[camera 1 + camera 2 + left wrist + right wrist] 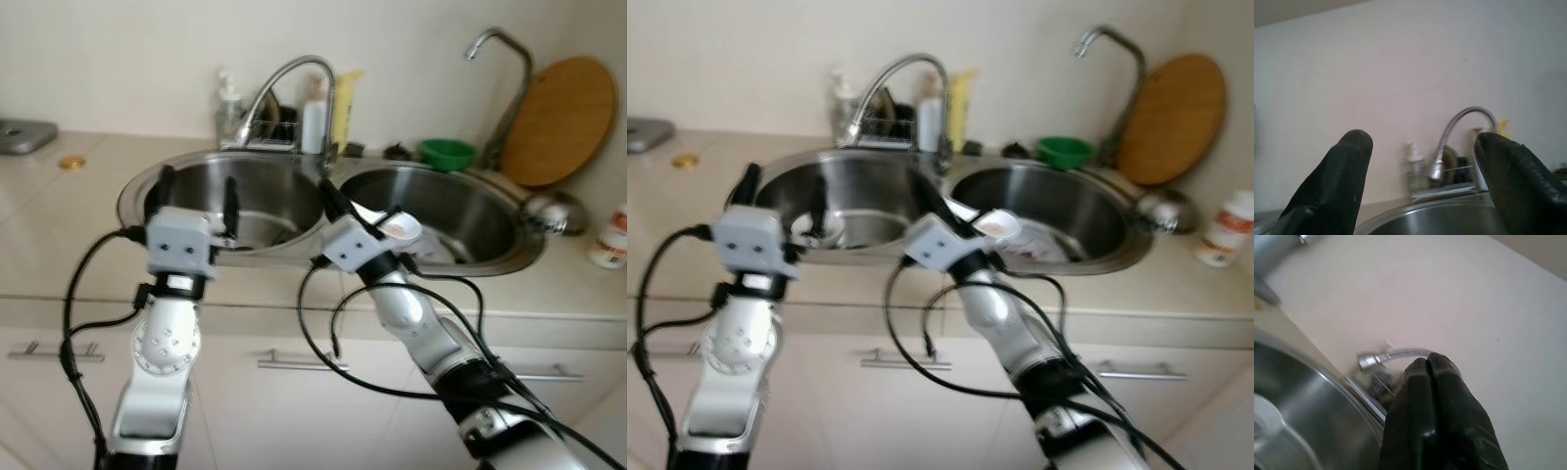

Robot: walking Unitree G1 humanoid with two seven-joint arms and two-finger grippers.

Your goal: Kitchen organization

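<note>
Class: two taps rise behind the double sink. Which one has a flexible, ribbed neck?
The tap behind the left basin; the taller tap by the wooden board is smooth.

No text, brand, number or sign can be read anywhere: the label on the white bottle (609,238) far out past the right gripper (331,197) is only a blurred orange-and-white band.

Silver jointed arms, grey boxy wrist blocks, looping black cables, long black-fingered left hand (196,192).
</note>
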